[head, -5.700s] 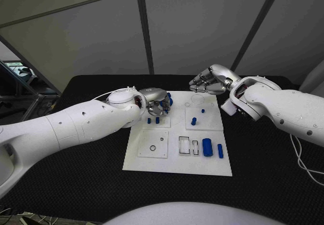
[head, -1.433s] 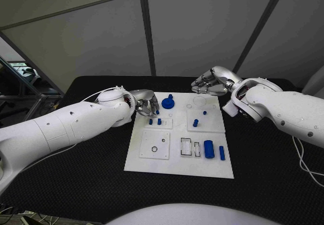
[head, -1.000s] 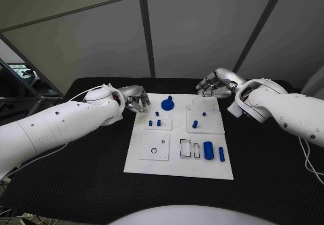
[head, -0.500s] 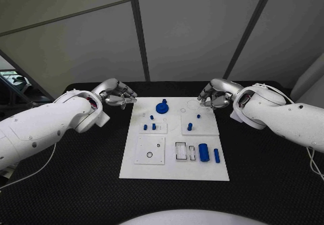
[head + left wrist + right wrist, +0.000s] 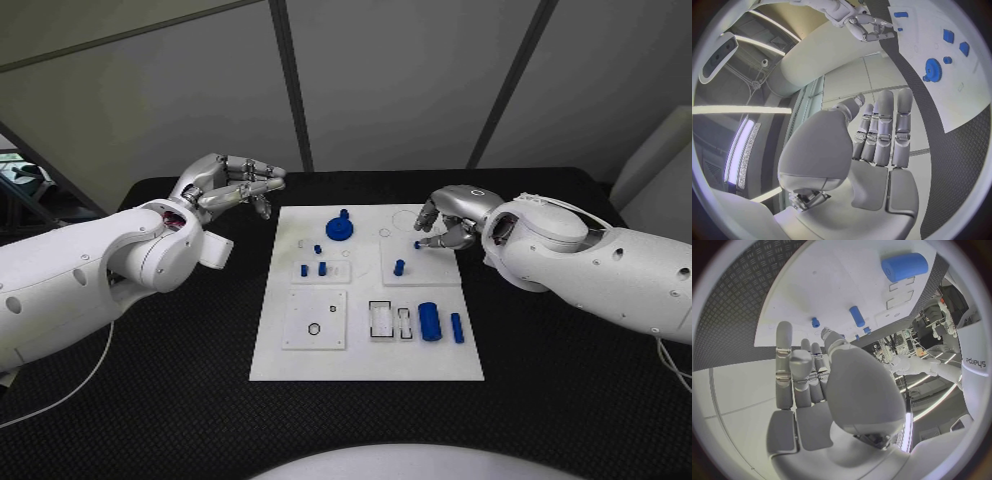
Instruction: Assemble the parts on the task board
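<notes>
the head view was evenly lit from above, with soft, short shadows under the arms on the table. the board was bright but kept its detail, and the parts on it stayed sharp. the left hand carried small highlights. both wrist views were fisheye circles in a dark frame, with straight edges strongly bent toward the rim. long light strips glared in the left wrist view. the right hand showed close and soft.
</notes>
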